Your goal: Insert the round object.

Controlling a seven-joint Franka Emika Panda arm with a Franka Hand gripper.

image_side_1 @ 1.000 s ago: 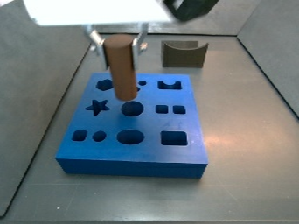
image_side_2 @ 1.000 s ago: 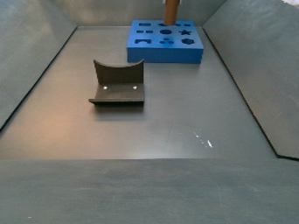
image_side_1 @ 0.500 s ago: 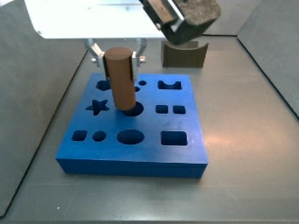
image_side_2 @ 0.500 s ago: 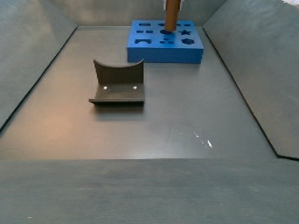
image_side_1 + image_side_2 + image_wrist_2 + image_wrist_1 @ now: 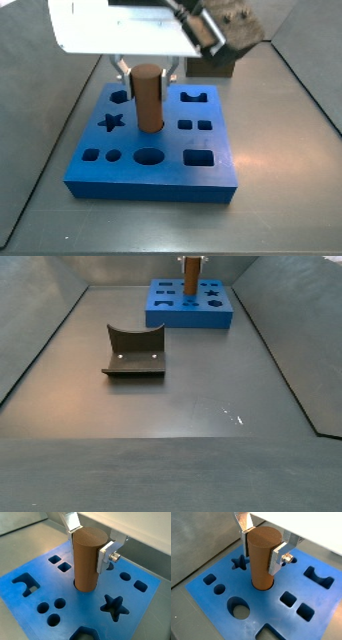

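Here, your gripper (image 5: 262, 543) pinches the round object (image 5: 261, 559) upright, its base apparently entering the blue block's (image 5: 221, 604) central hole.

The round object's (image 5: 261, 559) lower end is hidden inside the blue block's (image 5: 218, 604) hole, and the end effector (image 5: 261, 542) is cropped above.

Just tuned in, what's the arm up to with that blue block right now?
The gripper is over the blue block, its fingers closed on the upper part of the brown round peg. The peg stands upright with its lower end in the block's central round hole. The other cut-outs look empty. The dark fixture sits apart on the floor.
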